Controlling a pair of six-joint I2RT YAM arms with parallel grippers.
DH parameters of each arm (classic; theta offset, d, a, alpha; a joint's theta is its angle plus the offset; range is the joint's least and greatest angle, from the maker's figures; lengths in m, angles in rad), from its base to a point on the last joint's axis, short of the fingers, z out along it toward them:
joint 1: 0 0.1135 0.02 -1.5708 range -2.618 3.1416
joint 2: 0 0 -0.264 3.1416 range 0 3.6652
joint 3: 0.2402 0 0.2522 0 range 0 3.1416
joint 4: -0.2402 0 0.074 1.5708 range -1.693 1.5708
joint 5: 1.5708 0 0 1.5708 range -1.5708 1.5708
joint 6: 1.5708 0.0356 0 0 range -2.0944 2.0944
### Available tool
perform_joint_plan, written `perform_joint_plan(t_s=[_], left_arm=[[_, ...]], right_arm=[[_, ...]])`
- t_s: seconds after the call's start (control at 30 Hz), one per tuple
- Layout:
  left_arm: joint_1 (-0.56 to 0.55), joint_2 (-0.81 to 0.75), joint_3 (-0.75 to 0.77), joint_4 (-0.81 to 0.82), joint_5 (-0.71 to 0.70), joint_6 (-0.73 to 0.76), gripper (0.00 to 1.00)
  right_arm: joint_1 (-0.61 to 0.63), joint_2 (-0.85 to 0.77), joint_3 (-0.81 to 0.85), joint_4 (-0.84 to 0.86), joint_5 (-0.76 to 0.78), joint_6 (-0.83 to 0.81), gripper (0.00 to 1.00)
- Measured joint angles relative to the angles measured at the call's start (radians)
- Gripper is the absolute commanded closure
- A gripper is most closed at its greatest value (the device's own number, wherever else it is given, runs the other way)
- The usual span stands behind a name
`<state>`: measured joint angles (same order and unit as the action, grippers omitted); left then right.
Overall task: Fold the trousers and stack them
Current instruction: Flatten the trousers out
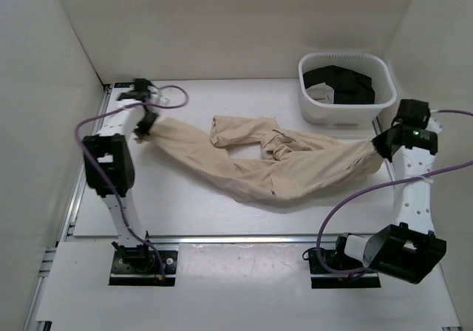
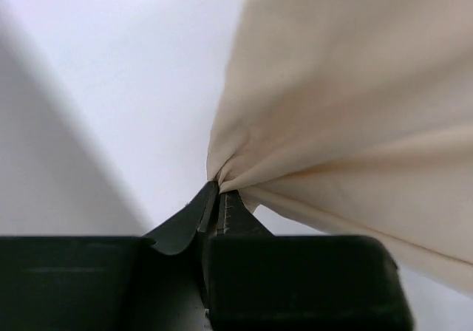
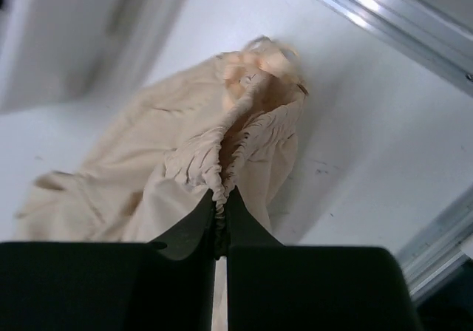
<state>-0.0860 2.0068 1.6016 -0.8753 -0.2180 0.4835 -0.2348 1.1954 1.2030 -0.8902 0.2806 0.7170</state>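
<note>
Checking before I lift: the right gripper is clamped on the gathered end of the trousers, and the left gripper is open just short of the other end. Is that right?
Not quite. The left gripper is not open: the left wrist view shows it shut on the trousers, pinching a bunch of cloth. The right gripper is clamped on the gathered end, as you said.

Left arm (image 1: 122, 213), right arm (image 1: 412, 190): white tube links, bulky black joint housings. Purple cable (image 1: 87, 122) along each. Black base plates (image 1: 140, 266). Green light (image 1: 415, 133) near right wrist. Left gripper (image 2: 219, 192), right gripper (image 3: 220, 196): black body, wedge-tipped fingers.
</note>
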Motion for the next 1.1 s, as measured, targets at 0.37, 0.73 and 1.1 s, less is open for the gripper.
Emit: perform_joint_plan(t_s=[0.37, 0.73, 1.1], left_arm=[[0.294, -0.462, -0.216, 0.019, -0.155, 0.197, 0.86], [0.476, -0.628, -0.758, 0.038, -0.212, 0.313, 0.86], [0.535, -0.477, -0.508, 0.005, -0.175, 0.349, 0.86]], right_arm=[[-0.188, -0.051, 0.059, -0.046, -0.159, -0.082, 1.0], [-0.216, -0.244, -0.36, -0.189, -0.155, -0.074, 1.0], [-0.217, 0.012, -0.244, -0.143, -0.357, -0.041, 1.0]])
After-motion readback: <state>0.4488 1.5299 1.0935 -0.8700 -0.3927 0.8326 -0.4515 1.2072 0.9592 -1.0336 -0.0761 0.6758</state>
